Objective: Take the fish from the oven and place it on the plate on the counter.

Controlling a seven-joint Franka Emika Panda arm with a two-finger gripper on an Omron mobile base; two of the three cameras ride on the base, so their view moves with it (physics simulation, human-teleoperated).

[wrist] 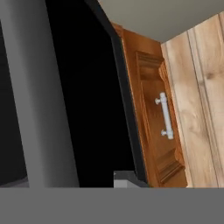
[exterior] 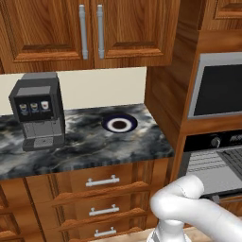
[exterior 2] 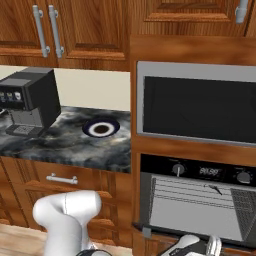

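Firstly, in the left base view, the small round plate with the dark-blue rim [exterior: 119, 124] lies on the dark marble bench with white veins [exterior: 85, 146], well to the left of the built-in steel oven [exterior: 215, 163]. A black coffee machine [exterior: 38, 111] stands even farther left of the oven. The white robot arm [exterior: 189, 208] bends low in front of the oven's left side. The oven seems to be open, because its grey wire racks are exposed. I judge that the arm could knock the oven's frame if it swings toward the plate too early.

Then, in the right base view, the oven sits directly under a silver-framed appliance with a dark glass front [exterior 2: 197, 107]. A small dark mark [exterior 2: 215, 189] lies on the upper rack, but it is too small to say whether it is the fish. If the fish lies deep inside, a shallow reach could miss it or push it off the rack.

Finally, in the hand view, I see dark glass, a grey frame and a brown wooden door with a silver handle [wrist: 165, 116]. I cannot tell if the gripper is spread or pressed together, nor if it holds anything.
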